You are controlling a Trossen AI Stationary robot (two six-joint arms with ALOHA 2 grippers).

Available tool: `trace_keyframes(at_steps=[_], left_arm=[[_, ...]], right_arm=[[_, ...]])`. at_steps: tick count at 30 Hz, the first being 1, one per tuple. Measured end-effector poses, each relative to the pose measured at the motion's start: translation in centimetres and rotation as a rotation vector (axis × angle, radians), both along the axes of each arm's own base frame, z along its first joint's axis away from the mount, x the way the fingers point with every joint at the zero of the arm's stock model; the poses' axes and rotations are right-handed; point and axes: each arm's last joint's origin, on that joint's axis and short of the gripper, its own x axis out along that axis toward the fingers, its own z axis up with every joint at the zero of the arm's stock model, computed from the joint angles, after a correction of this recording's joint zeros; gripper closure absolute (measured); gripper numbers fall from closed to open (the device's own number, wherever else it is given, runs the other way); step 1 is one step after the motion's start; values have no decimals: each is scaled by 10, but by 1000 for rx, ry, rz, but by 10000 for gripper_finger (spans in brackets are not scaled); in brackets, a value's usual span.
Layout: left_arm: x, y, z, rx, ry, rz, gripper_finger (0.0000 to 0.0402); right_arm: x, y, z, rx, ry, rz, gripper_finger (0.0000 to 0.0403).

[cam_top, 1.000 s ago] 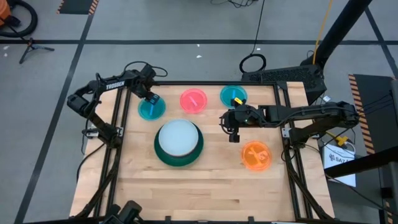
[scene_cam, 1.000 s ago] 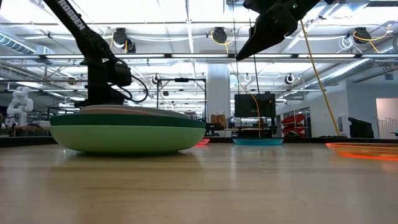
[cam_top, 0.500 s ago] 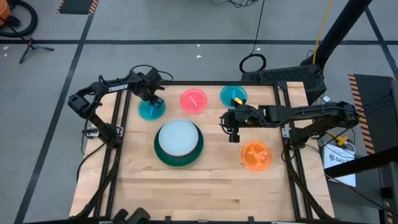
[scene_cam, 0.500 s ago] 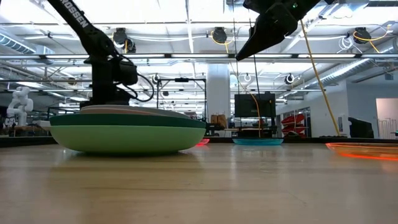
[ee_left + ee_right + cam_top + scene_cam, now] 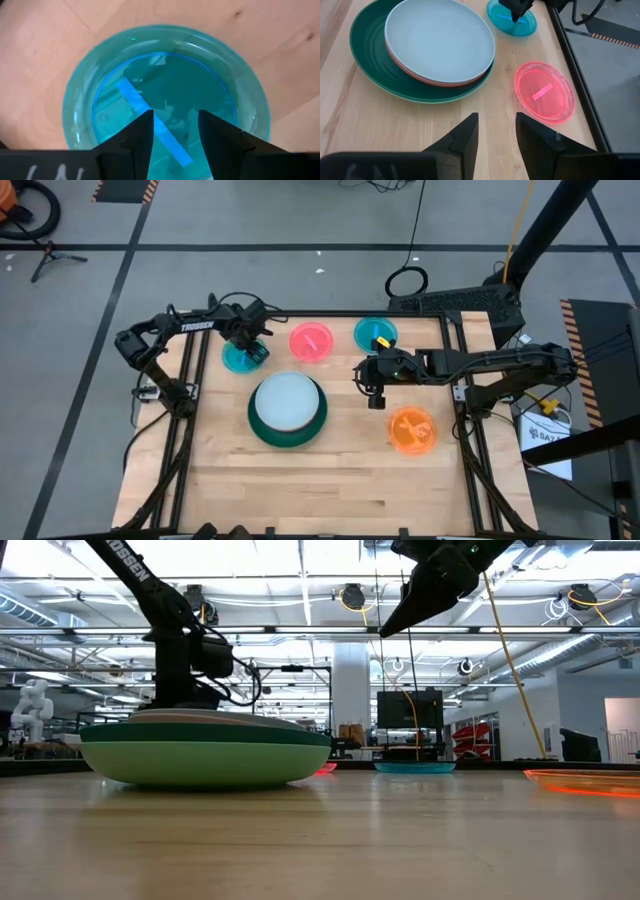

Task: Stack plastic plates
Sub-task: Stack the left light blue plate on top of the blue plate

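Note:
A stack (image 5: pixel 288 410) sits mid-table: a pale blue plate (image 5: pixel 440 40) on top, a red-orange rim (image 5: pixel 435 81), then dark green (image 5: pixel 367 55) over light green (image 5: pixel 200 763). A small cyan plate (image 5: pixel 165 85) lies at the far left, and my open left gripper (image 5: pixel 175 114) points down into it (image 5: pixel 252 348). A hot pink plate (image 5: pixel 311 342), a second cyan plate (image 5: pixel 375 334) and an orange plate (image 5: pixel 412 430) lie flat on the wood. My right gripper (image 5: pixel 373 392) hangs open above bare table, right of the stack. My left gripper comes from above with its fingertips (image 5: pixel 147 120) over the cyan plate's inner floor (image 5: pixel 165 95), near the side toward the pink plate. I cannot tell whether they touch it. The plate lies flat on the table.
Black frame rails (image 5: pixel 462 395) run along the table's left and right edges. The nearest third or so of the wooden tabletop (image 5: pixel 320 490) carries nothing. Cables and a dark mat (image 5: pixel 455 302) lie beyond the far edge.
My left gripper has moved toward the table's right, from the cyan plate's far-left rim across to its right side, and its wrist has turned as it went. The right arm and the plates have kept still.

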Motion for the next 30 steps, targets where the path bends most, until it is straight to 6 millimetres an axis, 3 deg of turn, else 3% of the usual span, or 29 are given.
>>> trace_keyframes(at_steps=[11, 24, 30], left_arm=[[6, 5, -21, -29, 36, -1, 241], [12, 11, -21, 35, -29, -6, 241], [0, 17, -15, 32, -11, -31, 241]], right_arm=[[0, 0, 0, 0, 1, 0, 280], [0, 0, 0, 0, 1, 1, 280], [0, 0, 0, 0, 1, 1, 280]])
